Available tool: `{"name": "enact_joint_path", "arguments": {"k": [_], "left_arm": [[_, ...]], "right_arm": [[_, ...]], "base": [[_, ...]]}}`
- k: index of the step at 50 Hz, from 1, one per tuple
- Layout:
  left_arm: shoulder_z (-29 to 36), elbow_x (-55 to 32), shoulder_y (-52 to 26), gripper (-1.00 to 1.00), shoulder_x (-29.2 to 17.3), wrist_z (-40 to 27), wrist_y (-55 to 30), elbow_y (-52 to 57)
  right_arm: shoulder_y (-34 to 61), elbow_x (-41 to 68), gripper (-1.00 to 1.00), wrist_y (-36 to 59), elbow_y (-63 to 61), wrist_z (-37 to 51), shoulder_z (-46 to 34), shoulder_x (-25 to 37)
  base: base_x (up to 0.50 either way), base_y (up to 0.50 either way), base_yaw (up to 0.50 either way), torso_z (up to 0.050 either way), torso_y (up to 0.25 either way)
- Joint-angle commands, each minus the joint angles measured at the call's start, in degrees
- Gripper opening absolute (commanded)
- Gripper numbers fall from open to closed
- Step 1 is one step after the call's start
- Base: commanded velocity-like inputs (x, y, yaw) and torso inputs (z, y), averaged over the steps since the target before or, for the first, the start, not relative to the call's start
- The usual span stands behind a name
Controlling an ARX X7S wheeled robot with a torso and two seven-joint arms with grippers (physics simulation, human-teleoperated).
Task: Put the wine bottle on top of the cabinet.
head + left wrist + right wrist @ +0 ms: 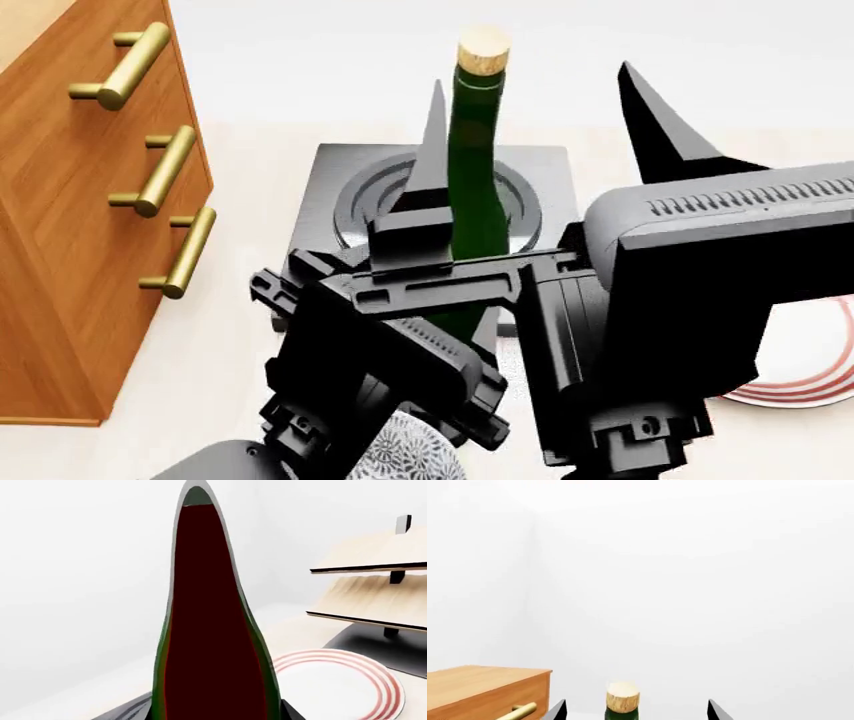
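From the left wrist camera, the wine bottle (210,625) fills the middle of the picture, dark green glass rising to a narrow neck straight ahead of the left pincer, whose finger tips show at the bottom edge, on either side of the bottle. Beside the bottle lies a white plate (350,687) with red rings, and beyond it a pale wooden rack (373,585) on a dark base. No label or writing can be read on the glass here.

From the head camera, two black fingers stand up on either side of the bottle (477,165), and they seem to belong to the right pincer (541,120), spread wide and not touching the glass. The left pincer sits low, hidden behind the arm housings, but it has hold of the bottle. The bottle stands upright over a dark square stand (534,175), cork uppermost, probably kept vertical so it can be set down on its base. The cabinet (80,200), with brass handles, is off to the side, so the bottle is not there yet.

From the right wrist camera, the cork (622,697) shows between the two finger tips of the right pincer (636,711), well clear of both. The cabinet (480,685) top sits off to one side.
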Motion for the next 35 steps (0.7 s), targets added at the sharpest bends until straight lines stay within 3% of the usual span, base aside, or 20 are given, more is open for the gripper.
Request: {"name": "enact_joint_path", "arguments": {"k": [1, 10, 35], "left_arm": [[-2.17, -1.05, -1.94, -1.0, -2.31, -1.03, 0.12, -0.55], [-5.7, -2.1, -4.16, -1.0, -6.43, -2.67, -3.01, 1.54], [-14.84, -4.38, -29.1, -1.0, -14.07, -0.53, -17.51, -1.08]], "right_arm": [[-9.35, 2.28, 1.0, -2.3, -6.58, 1.43, 4.42, 0.89], [-18.19, -1.51, 1.0, -9.71, -5.67, -0.26, 3.31, 1.37], [-27.14, -5.62, 1.0, -18.86, -1.34, -2.2, 1.01, 2.26]], "base": [[0.0, 0.0, 0.0, 0.0, 0.0], [0.0, 0.0, 0.0, 0.001, 0.001], [0.0, 0.0, 0.0, 0.0, 0.001]]}}
